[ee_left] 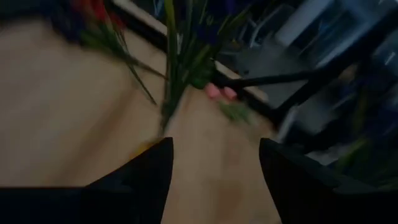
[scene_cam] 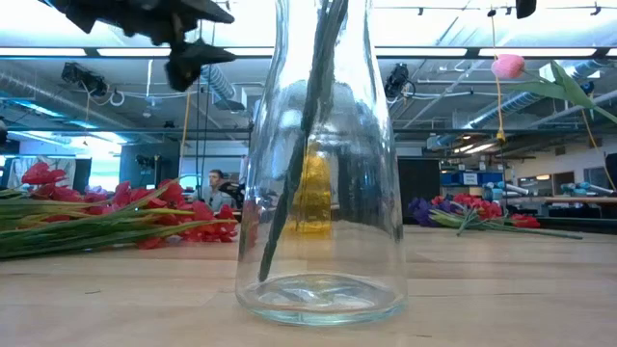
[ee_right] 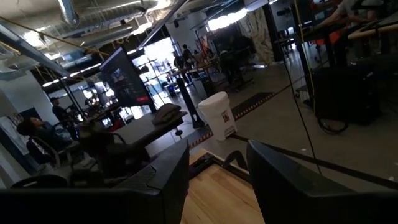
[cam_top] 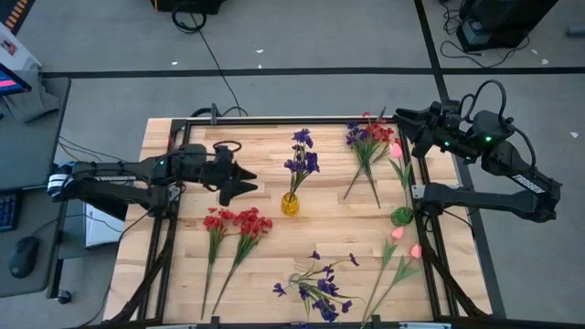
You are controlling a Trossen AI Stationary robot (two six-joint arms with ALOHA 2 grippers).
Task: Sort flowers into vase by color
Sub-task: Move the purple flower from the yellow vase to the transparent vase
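Both arms are matte black; the left arm (cam_top: 137, 174) has a white wrap, the right arm (cam_top: 494, 151) green lights.

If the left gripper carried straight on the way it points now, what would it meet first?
Probably the purple flower sprig standing in the small yellow vase. The open left gripper points right toward them; depth is unclear, so it might pass just beside the stems.

Grey floor (cam_top: 302, 37), white bin (ee_right: 217, 115), ceiling lights (scene_cam: 87, 51)
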